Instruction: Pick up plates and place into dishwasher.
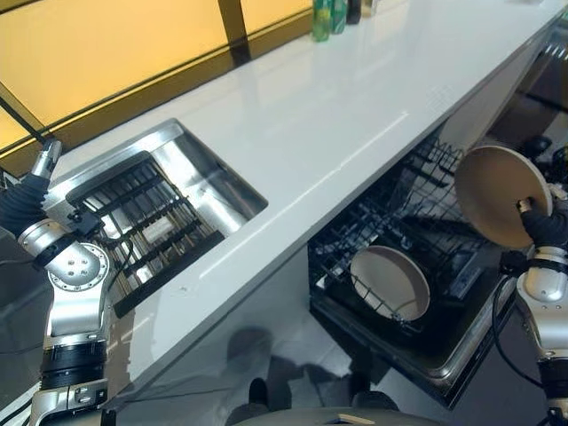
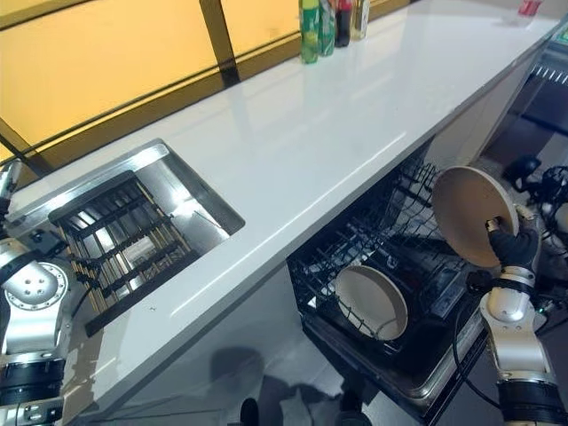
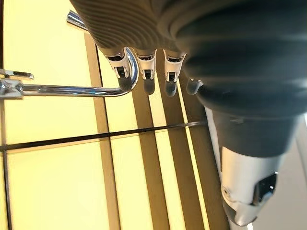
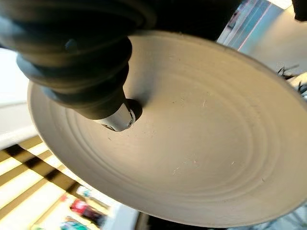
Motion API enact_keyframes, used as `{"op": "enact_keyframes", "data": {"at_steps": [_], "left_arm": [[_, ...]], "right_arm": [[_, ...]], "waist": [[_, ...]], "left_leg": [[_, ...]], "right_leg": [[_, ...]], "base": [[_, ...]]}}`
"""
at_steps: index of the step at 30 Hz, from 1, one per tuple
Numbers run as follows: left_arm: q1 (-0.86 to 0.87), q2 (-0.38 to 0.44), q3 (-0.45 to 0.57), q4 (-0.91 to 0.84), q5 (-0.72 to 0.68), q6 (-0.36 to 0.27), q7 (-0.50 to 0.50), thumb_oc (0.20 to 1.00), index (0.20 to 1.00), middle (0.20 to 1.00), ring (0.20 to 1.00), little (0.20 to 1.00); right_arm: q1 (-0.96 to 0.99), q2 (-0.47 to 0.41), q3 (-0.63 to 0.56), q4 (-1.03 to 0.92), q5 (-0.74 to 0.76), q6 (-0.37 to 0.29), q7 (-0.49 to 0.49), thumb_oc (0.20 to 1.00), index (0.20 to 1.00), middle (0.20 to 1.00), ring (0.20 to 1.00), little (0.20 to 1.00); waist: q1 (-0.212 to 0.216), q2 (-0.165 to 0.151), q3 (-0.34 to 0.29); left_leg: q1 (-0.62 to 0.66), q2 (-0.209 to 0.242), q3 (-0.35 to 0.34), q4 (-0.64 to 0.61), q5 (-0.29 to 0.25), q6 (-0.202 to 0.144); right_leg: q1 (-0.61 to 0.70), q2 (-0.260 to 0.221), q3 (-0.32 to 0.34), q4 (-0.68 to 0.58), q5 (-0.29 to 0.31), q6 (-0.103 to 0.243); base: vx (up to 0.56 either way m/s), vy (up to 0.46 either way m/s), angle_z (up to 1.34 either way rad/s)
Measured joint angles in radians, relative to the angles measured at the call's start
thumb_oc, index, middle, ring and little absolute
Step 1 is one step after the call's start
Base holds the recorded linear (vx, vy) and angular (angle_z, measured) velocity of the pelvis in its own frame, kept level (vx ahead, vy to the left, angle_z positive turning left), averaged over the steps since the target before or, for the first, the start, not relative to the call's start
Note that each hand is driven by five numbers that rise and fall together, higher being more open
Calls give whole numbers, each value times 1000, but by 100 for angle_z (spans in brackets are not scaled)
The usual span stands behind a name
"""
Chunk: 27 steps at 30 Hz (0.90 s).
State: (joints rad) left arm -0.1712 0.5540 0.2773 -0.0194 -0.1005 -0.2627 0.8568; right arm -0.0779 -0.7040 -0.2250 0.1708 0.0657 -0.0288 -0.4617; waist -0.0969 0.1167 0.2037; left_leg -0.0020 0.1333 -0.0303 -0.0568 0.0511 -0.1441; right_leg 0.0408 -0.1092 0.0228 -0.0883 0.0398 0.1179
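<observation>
The right hand (image 2: 508,244) holds a tan plate (image 2: 473,214) up in the air, over the open dishwasher (image 1: 417,351). Its thumb (image 4: 116,116) presses on the plate's face, and the plate is pinched at its edge. The plate is tilted so its round face looks toward the counter. The dishwasher sits under the right part of the long white countertop (image 1: 337,115), and its black wire rack (image 2: 395,231) is pulled out. A second plate (image 1: 389,282) stands on its edge in the front of that rack, leaning a little. It is well below the held plate and does not touch it. A steel sink (image 1: 191,173) is set into the left end of the countertop. A black drying rack (image 1: 142,226) lies inside the sink. The left hand (image 3: 144,76) is up by the far left corner of the sink, near a shiny curved faucet (image 3: 72,89). Its fingers (image 3: 166,76) hang loose and straight and hold nothing. Some green bottles (image 2: 318,27) stand at the back edge of the countertop, next to the yellow window wall (image 1: 106,53).
</observation>
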Motion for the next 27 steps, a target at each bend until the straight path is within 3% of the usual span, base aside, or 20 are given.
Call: {"op": "enact_keyframes", "data": {"at_steps": [13,27], "left_arm": [[-86,0,-112,7,2,2,89,1000,1000,1000,1000,1000],[-160,15,-120,19,2,2,107,1000,1000,1000,1000,1000]], "right_arm": [[-261,-69,137,137,-44,-65,-113,200,200,200,200,200],[-294,-51,287,178,-109,-73,-113,200,200,200,200,200]], "waist": [[4,69,145],[30,55,205]], "left_leg": [[-95,-14,-13,31,9,4],[-134,-19,-27,37,17,7]], "right_leg": [[-82,-12,-3,15,10,4],[-118,-14,-14,32,9,6]], "base": [[-64,39,2],[-48,-21,3]]}}
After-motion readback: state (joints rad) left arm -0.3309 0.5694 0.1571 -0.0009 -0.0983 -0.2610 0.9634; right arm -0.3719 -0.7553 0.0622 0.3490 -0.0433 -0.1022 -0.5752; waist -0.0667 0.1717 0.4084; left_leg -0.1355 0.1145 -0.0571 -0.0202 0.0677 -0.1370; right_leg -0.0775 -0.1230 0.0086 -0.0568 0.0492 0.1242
